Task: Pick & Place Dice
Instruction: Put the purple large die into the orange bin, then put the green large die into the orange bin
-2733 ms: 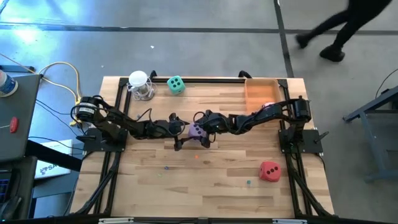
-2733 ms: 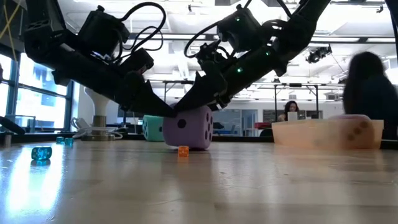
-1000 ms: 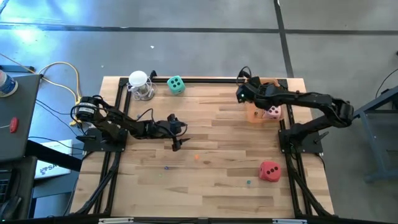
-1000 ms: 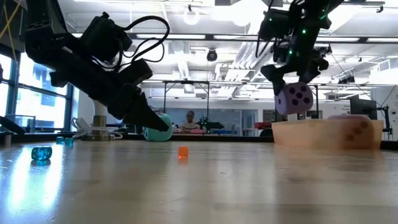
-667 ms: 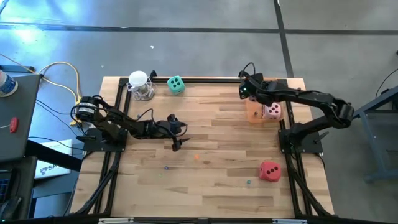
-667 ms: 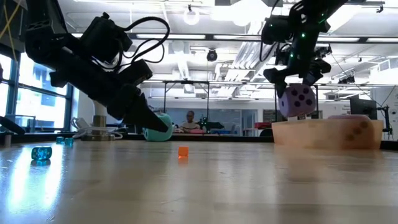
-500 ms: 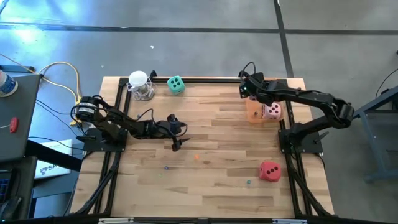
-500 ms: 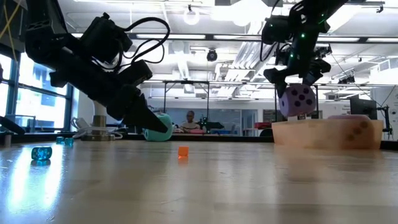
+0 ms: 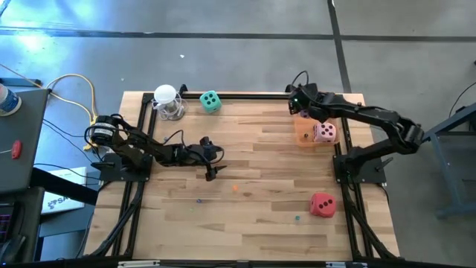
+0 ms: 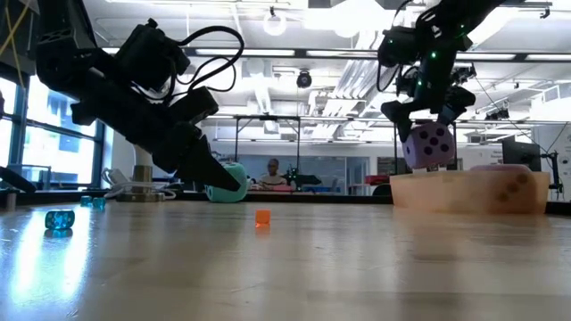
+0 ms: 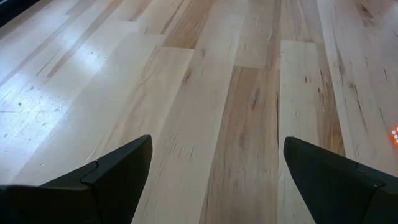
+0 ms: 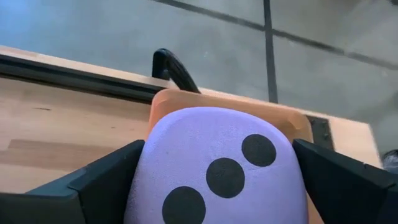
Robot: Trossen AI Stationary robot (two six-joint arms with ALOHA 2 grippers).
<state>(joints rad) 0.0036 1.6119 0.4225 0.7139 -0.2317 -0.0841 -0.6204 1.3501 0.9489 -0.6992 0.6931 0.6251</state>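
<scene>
Right gripper (image 12: pixel 217 180) spread wide yet flanking the purple die (image 12: pixel 221 165) between its fingers, directly above the orange tray (image 10: pixel 473 192); probably soft, light foam, best pinched across opposite flat faces.

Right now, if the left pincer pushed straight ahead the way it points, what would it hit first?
Probably only the bare wooden table: the open left pincer slopes down at the boards with nothing between its fingers. A tiny orange bead lies off to one side, apparently outside that line.
</scene>
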